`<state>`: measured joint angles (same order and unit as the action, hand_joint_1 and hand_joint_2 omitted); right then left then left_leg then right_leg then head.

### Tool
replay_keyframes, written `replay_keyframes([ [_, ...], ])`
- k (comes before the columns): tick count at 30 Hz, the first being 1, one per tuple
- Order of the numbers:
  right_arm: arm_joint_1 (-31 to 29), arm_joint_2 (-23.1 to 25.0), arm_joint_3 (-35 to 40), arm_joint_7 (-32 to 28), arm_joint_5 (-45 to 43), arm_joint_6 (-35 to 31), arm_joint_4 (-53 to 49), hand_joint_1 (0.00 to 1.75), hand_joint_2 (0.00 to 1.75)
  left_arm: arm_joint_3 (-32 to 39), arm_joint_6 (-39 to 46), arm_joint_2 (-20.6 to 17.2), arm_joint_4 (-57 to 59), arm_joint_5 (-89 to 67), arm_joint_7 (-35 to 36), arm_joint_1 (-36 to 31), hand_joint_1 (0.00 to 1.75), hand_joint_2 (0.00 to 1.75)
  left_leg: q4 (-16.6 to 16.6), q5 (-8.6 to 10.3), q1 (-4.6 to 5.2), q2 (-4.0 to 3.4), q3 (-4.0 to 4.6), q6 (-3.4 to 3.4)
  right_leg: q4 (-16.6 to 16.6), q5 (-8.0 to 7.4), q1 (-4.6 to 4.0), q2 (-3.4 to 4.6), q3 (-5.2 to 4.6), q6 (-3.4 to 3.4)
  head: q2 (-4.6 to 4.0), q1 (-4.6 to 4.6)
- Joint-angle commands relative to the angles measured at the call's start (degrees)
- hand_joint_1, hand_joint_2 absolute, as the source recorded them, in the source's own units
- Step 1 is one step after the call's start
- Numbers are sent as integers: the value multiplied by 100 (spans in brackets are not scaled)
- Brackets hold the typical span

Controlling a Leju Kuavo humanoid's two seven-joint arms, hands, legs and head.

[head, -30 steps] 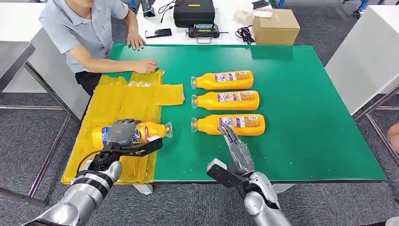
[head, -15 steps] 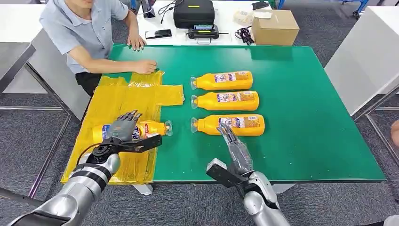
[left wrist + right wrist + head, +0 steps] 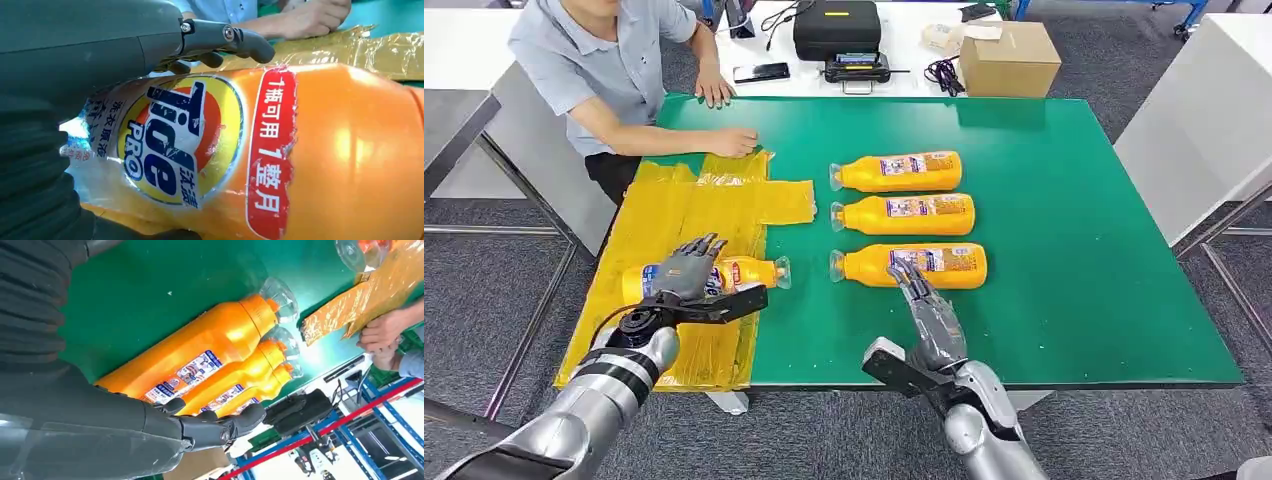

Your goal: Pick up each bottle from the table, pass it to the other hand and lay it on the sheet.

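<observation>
The left hand (image 3: 686,272) has lifted off the bottle (image 3: 739,272) it was clasping a second ago — its fingers (image 3: 699,246) now stand spread and raised above the label, where before they lay curled over it. The bottle lies on its side on the yellow sheet (image 3: 679,215), cap towards the green table (image 3: 1044,250); the left wrist view shows the label close under the thumb, with a gap between thumb and plastic. So I judge the release done: this bottle is delivered, and the left arm needs only to draw clear.

The right hand (image 3: 929,305) has hardly moved in that second. It hovers at the near edge of the nearest of the three bottles (image 3: 909,265) lying in a row on the table, fingers (image 3: 911,283) extended and slightly apart, tips at or just over the bottle's side — whether they touch it I cannot tell. It holds nothing.

A person's hand (image 3: 734,141) rests on the far end of the sheet, pinning it.

Three bottles remain; the next grasp looks set for the nearest one.
</observation>
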<state>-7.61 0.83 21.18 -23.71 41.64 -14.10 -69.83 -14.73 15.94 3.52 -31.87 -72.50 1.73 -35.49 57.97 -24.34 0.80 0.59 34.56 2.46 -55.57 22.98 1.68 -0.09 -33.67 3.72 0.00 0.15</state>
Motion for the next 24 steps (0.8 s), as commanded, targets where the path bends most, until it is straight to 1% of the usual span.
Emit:
replay_keyframes([
  [1,-288,-63,33,-21,-46,16,343,0,175,-318,1410,88,-406,-52,-208,230,0,175,2,-7,-10,-6,-9,-13,4,4,-11,2,10,-16,0,0],
  [3,-335,-35,105,-78,-94,7,458,0,175,-381,1971,76,-587,-192,-222,250,0,175,10,-10,-18,-1,1,-17,0,6,-19,-3,3,-20,0,0],
  [4,-377,-23,153,-111,-151,-18,541,0,175,-375,2406,70,-709,-266,-254,283,0,175,8,-8,-13,-4,8,-14,-1,4,-14,0,-7,-16,0,0],
  [6,-469,-4,233,-169,-231,-37,678,0,175,-49,2406,90,-1672,-711,-380,604,0,175,6,-11,-16,-16,9,-16,3,3,-17,12,-8,-19,0,2],
  [8,-526,18,259,-190,-279,-39,768,0,175,113,2406,146,-1798,-880,-418,619,0,175,8,-15,-18,-22,7,-18,2,5,-19,17,-7,-21,0,0],
  [10,-551,15,307,-220,-332,-58,815,0,175,245,2406,214,-1907,-1214,-437,640,0,175,3,-7,-10,-11,15,-11,2,2,-10,8,-15,-12,0,0],
  [13,-547,6,322,-222,-364,-61,843,0,175,239,2406,213,-2004,-1428,-391,668,0,175,5,-11,-15,-14,10,-17,3,4,-16,10,-9,-20,0,-2],
  [19,-509,-13,324,-225,-373,-77,834,0,175,257,2406,274,-2085,-1273,-526,737,0,175,2,-6,-9,-7,20,-11,2,2,-10,5,-19,-12,0,-2],
  [21,-449,-39,317,-213,-357,-125,760,0,175,244,2406,300,-2267,-1311,-545,874,0,175,4,-9,-14,-11,17,-13,4,3,-15,8,-14,-15,0,2],
  [22,-407,-78,329,-149,-248,-218,715,0,175,232,2406,344,-2508,-1260,-638,1031,0,175,5,-12,-16,-11,12,-16,4,6,-17,7,-8,-18,0,0],
  [23,-357,-150,355,-32,-7,-408,654,0,175,295,2406,464,-2758,-897,-1031,1229,0,175,2,-9,-10,-10,17,-12,3,4,-10,8,-15,-13,0,0],
  [24,-302,-277,402,131,325,-598,570,0,175,617,2406,783,-3079,-297,-1733,1523,0,175,1,-10,-11,-10,15,-12,5,5,-11,6,-12,-14,0,0],
])
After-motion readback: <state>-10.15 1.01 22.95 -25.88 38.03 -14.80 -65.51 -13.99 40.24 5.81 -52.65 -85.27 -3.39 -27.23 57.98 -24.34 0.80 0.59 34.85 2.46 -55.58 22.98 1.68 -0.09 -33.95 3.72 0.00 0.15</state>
